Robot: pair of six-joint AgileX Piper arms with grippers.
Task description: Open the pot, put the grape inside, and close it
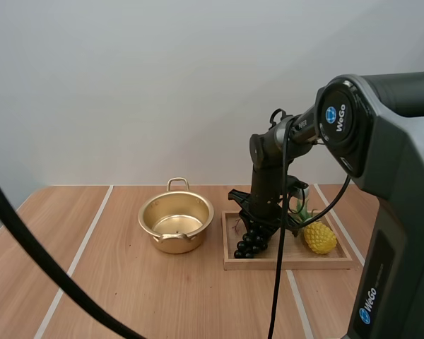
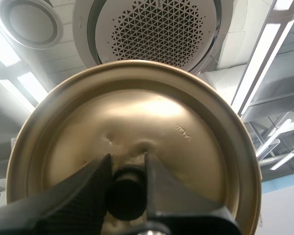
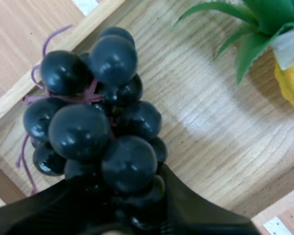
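Grapes (image 1: 249, 244) pinched from above by right gripper (image 1: 257, 227), at the tray (image 1: 283, 263) (pot (image 1: 171, 244) open, just left). Left gripper (image 2: 127, 181) clamps the lid (image 2: 152, 122) by its knob, aloft, keeping the pot's mouth clear.

The wooden table (image 1: 127, 296) carries the open gold pot (image 1: 173, 244) and, just beside it, a wooden tray (image 1: 297, 264).

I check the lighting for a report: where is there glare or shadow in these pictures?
High view: even light, the pot gleams inside, faint shadow under it. Left wrist view: pale sheen across the lid in the left gripper. Right wrist view: small highlights on the grapes, soft shadow beside them on the wooden tray.
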